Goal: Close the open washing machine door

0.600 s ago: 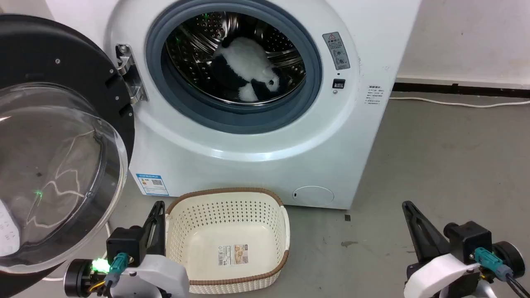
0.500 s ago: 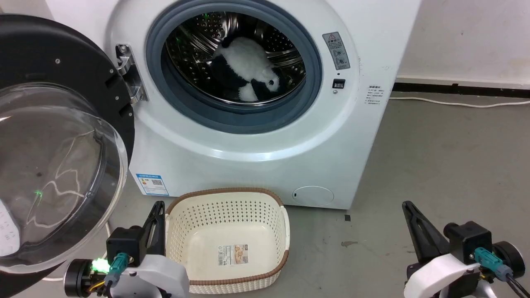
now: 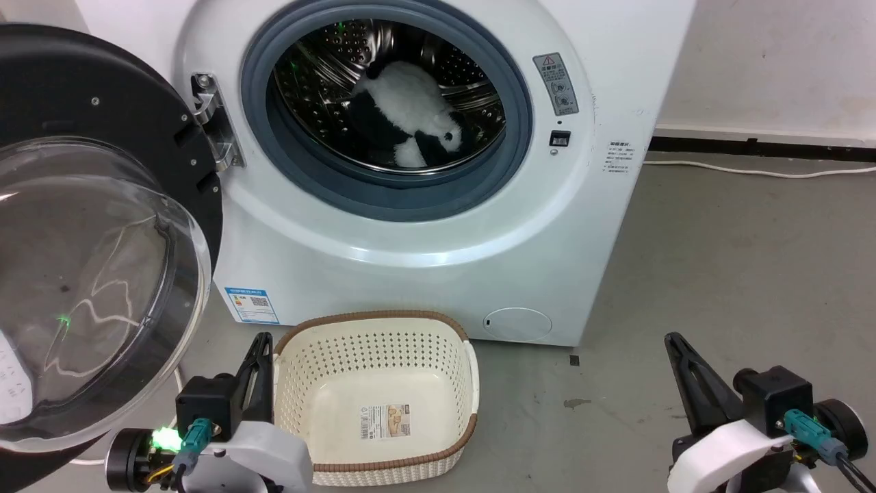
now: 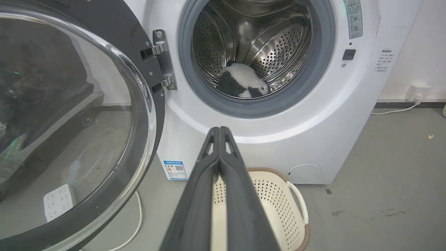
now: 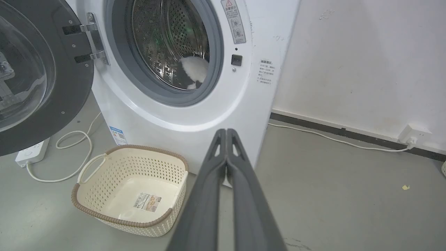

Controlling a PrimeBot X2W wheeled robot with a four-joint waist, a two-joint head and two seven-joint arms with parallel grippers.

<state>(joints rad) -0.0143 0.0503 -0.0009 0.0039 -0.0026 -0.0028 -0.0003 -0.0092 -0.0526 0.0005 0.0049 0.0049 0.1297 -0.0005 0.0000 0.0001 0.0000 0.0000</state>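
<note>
The washing machine door [image 3: 89,260], swung wide on its hinge [image 3: 212,123] at the left edge of the washing machine [image 3: 424,260], looks heavy, rigid and glass-slick, so I'd push its black rim; the left hand [image 3: 263,340] and right hand [image 3: 673,340] hover pinched together and empty.

Honestly nothing's changed that I can spot in that last half second, the round glossy black-rimmed glass washing machine door [image 3: 102,239] hasn't swung.
</note>
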